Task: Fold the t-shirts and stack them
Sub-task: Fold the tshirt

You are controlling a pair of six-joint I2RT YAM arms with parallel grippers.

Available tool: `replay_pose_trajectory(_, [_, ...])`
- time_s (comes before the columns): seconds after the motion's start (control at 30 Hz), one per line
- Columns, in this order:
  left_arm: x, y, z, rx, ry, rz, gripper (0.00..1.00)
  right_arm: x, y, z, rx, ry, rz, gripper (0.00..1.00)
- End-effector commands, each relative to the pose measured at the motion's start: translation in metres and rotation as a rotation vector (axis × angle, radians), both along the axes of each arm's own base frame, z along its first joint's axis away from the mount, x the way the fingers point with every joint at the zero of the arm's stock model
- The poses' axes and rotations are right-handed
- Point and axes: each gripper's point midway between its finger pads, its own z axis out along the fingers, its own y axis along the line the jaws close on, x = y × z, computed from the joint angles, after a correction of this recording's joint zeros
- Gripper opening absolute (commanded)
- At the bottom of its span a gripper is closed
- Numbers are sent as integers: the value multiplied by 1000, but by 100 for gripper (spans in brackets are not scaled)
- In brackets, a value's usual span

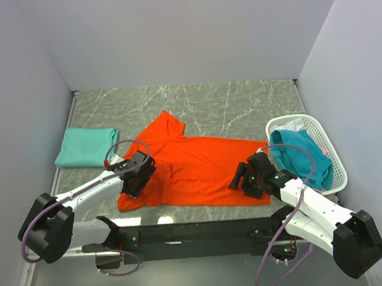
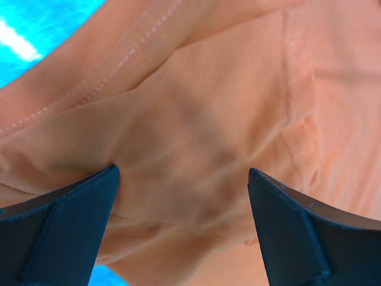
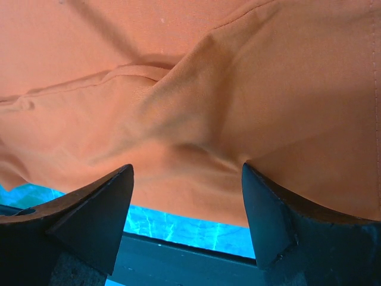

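Orange-red t-shirt [image 1: 198, 165] touches spread left claw [image 2: 181, 176] and, seemingly, right claw [image 3: 187, 170].

White arms [image 1: 91, 186], black pincers [image 1: 133, 186] [image 1: 238, 179], purple cables [image 1: 128, 144]

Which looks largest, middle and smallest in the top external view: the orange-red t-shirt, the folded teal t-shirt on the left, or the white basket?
1. orange-red t-shirt, spread out flat, clearly the largest.
2. white basket.
3. folded teal t-shirt, somewhat smaller than the basket.
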Motion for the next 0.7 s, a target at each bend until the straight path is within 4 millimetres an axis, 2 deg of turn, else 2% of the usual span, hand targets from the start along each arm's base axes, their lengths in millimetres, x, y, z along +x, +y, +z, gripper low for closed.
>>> replay_pose_trajectory(0.0, [-56,37,-27,118,207,83,100,-26,-11,-19,-61,118,22,80])
replay_pose_trajectory(0.37, [-65,42,-21,52,158,146,99,-28,-7,-11,-36,100,64,80])
replay_pose_trajectory(0.57, [-65,52,-9,87,128,183,100,-28,-5,0,-24,82,81,80])
replay_pose_trajectory(0.67, [-57,50,-1,84,89,160,100,-29,-3,1,-5,74,80,81])
